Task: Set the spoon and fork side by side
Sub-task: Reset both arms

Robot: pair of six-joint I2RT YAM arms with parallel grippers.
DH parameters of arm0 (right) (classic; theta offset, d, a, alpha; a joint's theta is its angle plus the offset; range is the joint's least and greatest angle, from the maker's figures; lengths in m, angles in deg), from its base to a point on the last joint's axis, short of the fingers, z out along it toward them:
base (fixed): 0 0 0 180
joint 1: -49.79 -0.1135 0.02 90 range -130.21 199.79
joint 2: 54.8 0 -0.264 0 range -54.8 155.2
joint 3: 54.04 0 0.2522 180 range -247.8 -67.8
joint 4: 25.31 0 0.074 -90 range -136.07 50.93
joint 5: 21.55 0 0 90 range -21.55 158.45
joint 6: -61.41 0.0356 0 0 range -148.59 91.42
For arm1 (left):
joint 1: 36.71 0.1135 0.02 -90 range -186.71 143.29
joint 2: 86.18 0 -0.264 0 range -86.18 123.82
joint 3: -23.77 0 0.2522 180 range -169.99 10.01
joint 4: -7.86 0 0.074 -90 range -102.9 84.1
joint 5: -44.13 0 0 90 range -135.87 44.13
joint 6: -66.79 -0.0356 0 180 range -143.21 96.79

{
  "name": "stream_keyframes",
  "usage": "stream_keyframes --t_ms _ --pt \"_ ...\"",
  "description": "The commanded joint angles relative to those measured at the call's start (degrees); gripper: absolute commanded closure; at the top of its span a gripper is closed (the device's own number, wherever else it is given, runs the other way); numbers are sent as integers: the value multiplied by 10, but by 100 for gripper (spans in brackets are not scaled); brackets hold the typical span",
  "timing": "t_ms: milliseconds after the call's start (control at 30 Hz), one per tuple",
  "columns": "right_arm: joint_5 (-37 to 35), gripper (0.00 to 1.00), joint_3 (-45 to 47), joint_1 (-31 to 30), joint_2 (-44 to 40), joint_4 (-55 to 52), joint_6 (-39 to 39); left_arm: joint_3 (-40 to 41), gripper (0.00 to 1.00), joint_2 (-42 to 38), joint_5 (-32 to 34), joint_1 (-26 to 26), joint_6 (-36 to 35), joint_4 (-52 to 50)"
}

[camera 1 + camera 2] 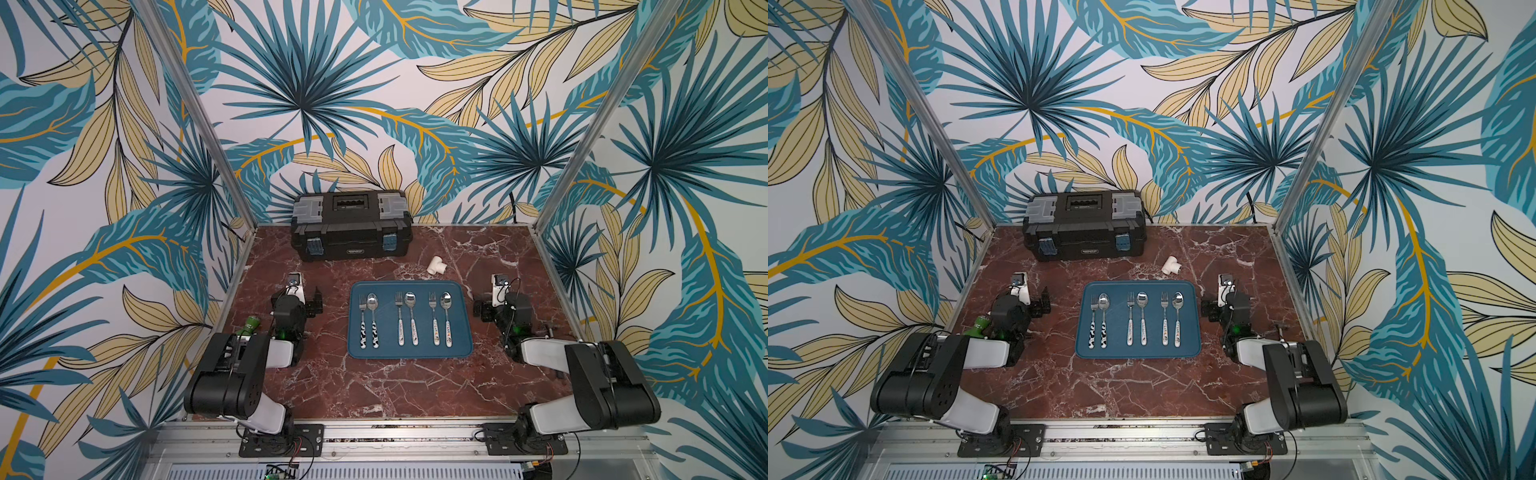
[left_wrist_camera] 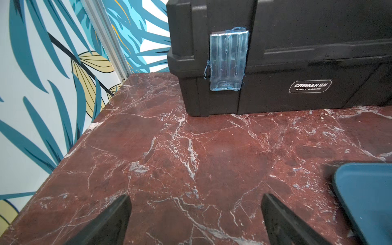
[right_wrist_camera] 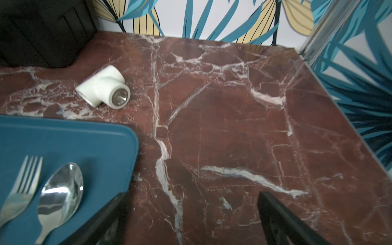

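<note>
**Visitor:** Grippers first?

**Inspector:** Left gripper: jaws wide, nothing between them, over bare counter beside the blue tray. Right gripper: also wide and empty, just off the tray's opposite edge.

**Visitor:** And the cutlery?

**Inspector:** Three pairs on the tray. Nearest the right gripper, fork and spoon lie parallel and close. I cannot tell whether they touch.

**Visitor:** Work outstanding?

**Inspector:** Little, in my judgement. If a pair needs truing, pinch the handle low and slide it without tipping.

**Visitor:** Obstructions?

**Inspector:** White pipe tee behind the tray, black toolbox at the back. Both are well clear.
</note>
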Motion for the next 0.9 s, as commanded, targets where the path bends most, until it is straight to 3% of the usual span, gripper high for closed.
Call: stream_keyframes --t_ms 0,100,867 --pt "9 0 2 5 -8 83 9 -27 0 -7 -26 0 -15 -20" --pt "-9 1 -16 7 0 60 18 -37 0 -6 -70 -2 -33 -37" --pt "-11 0 -16 8 1 61 19 -38 0 -7 -70 -4 -36 -39"
